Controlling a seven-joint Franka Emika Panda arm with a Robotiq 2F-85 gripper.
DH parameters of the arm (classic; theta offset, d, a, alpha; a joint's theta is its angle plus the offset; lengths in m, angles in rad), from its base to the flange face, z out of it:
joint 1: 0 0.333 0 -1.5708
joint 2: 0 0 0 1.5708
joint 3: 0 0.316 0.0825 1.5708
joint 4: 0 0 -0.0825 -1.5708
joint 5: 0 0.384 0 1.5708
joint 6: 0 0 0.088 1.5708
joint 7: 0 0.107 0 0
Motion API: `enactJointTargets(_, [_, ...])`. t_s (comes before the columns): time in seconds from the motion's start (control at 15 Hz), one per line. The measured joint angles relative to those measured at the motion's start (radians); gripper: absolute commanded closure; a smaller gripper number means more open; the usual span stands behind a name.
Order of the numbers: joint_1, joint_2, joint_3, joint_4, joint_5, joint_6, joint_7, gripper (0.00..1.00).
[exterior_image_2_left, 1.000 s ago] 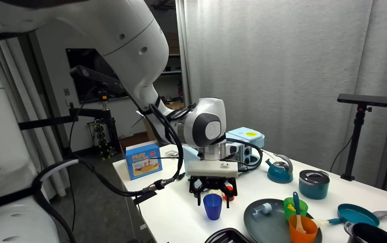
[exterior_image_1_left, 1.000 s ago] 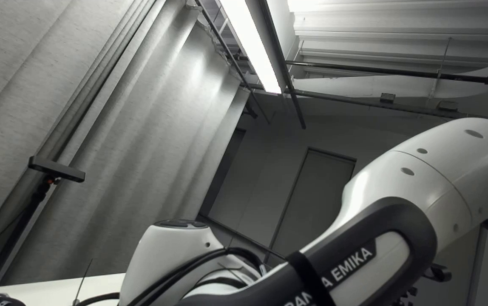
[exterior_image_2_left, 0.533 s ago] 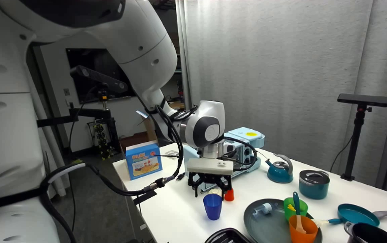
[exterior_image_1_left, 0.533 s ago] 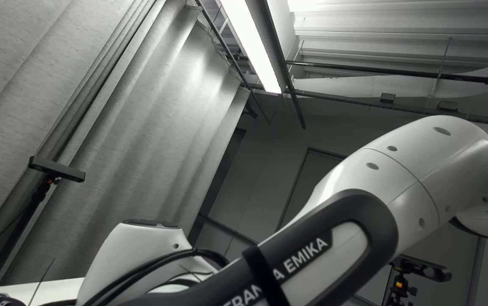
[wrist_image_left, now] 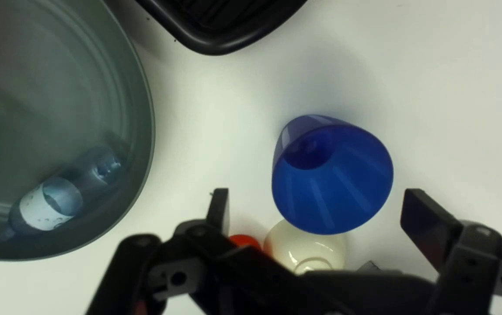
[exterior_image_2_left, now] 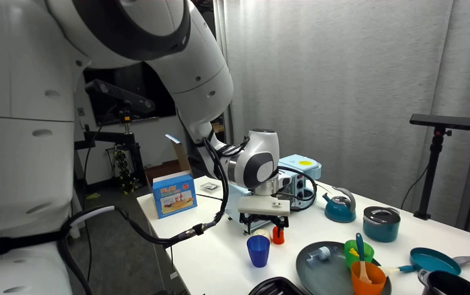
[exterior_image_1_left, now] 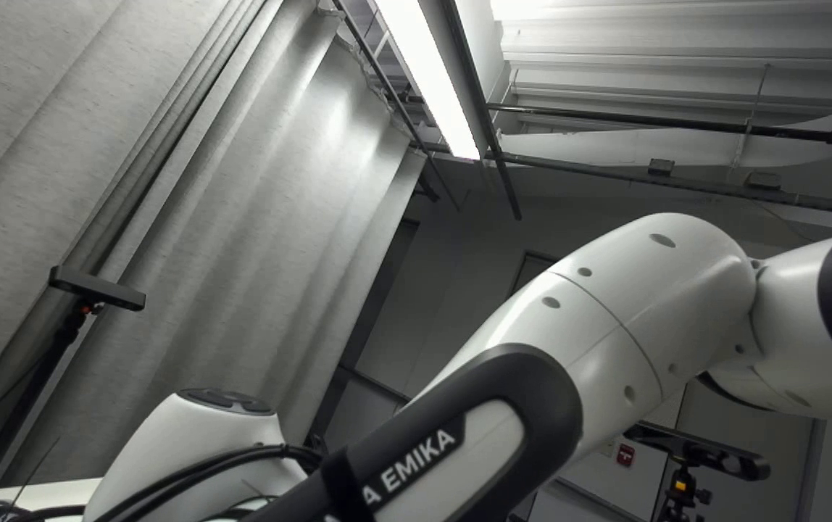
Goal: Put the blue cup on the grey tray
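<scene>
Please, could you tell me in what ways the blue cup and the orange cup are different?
The blue cup stands on the white table; the orange cup seems to stand on the grey tray, but its base is out of picture. The blue cup looks empty in the wrist view; the orange cup holds a teal-handled utensil. Both are open at the top, mouth up.

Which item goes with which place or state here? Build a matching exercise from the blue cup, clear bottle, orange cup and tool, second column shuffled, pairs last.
Things:
1. blue cup
2. clear bottle
3. orange cup
4. tool

Places and states:
A. lying on its side on the grey tray
B. open, gripping nothing
C. standing upright on the white table
D. holding a teal-handled utensil

Right pairs: 1-C, 2-A, 3-D, 4-B
</scene>
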Motion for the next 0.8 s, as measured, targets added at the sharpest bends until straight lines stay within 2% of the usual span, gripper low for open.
enactJointTargets(0.33, [-0.014, 0.068, 0.000, 0.036, 0.000, 0.046, 0.003, 0.00])
enactJointTargets(0.8, [-0.042, 0.112, -0.002, 0.057, -0.001, 0.048, 0.011, 0.00])
